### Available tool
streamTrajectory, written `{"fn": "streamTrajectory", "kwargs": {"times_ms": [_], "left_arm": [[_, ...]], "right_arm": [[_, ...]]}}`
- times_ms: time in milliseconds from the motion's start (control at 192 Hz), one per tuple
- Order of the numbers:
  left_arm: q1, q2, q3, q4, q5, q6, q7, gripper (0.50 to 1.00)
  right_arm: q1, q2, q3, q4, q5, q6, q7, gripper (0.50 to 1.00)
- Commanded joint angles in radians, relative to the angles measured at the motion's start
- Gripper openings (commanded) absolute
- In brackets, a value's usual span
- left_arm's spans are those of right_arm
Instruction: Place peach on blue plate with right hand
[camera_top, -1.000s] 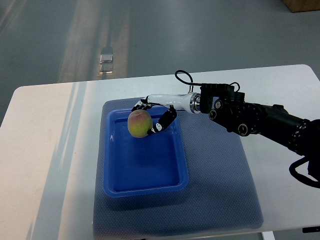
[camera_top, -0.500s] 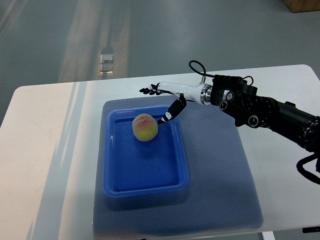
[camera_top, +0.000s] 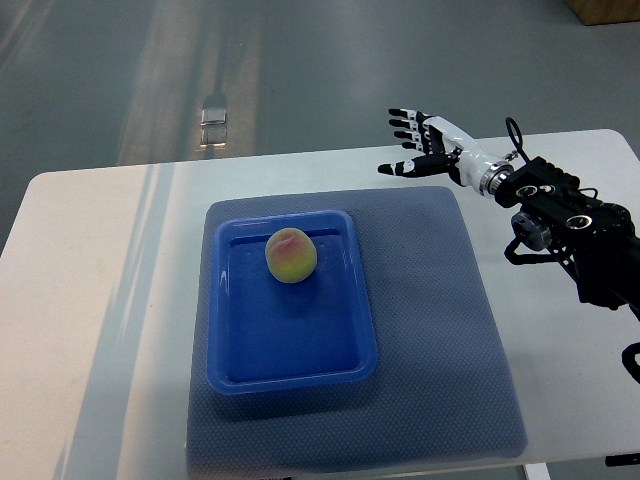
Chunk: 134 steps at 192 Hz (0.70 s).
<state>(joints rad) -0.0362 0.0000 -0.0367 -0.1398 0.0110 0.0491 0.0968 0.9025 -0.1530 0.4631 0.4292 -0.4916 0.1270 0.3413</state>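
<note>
A yellow-pink peach (camera_top: 291, 256) lies inside the blue plate (camera_top: 288, 340), toward its far end. My right hand (camera_top: 412, 143) hovers over the table's far edge, well to the right of the plate, with fingers spread and nothing in them. Its black arm (camera_top: 570, 220) comes in from the right edge. No left arm shows.
The plate rests on a grey-blue mat (camera_top: 430, 330) on a white table (camera_top: 90, 320). Beyond the table's far edge is grey floor with a small metal fitting (camera_top: 213, 121).
The right hand let go of the peach, which now lies in the plate. It then drew back up and to the right, away from the plate, with fingers spread.
</note>
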Motion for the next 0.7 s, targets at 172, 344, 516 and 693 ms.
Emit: {"fn": "streamTrajectory", "kwargs": {"times_ms": [172, 344, 516, 693], "left_arm": [[0.001, 0.0, 0.0, -0.001, 0.0, 0.0, 0.0, 1.0], [0.001, 0.0, 0.001, -0.001, 0.0, 0.0, 0.0, 1.0], [-0.001, 0.0, 0.001, -0.001, 0.0, 0.0, 0.0, 1.0], [-0.001, 0.0, 0.0, -0.003, 0.0, 0.0, 0.0, 1.0]], "right_arm": [[-0.062, 0.003, 0.025, -0.007, 0.321, -0.119, -0.03, 0.928], [-0.074, 0.003, 0.026, -0.007, 0.384, -0.119, -0.053, 0.928], [-0.077, 0.003, 0.026, -0.007, 0.401, -0.121, -0.045, 0.93], [-0.076, 0.001, 0.026, -0.007, 0.401, -0.124, -0.042, 0.93]]}}
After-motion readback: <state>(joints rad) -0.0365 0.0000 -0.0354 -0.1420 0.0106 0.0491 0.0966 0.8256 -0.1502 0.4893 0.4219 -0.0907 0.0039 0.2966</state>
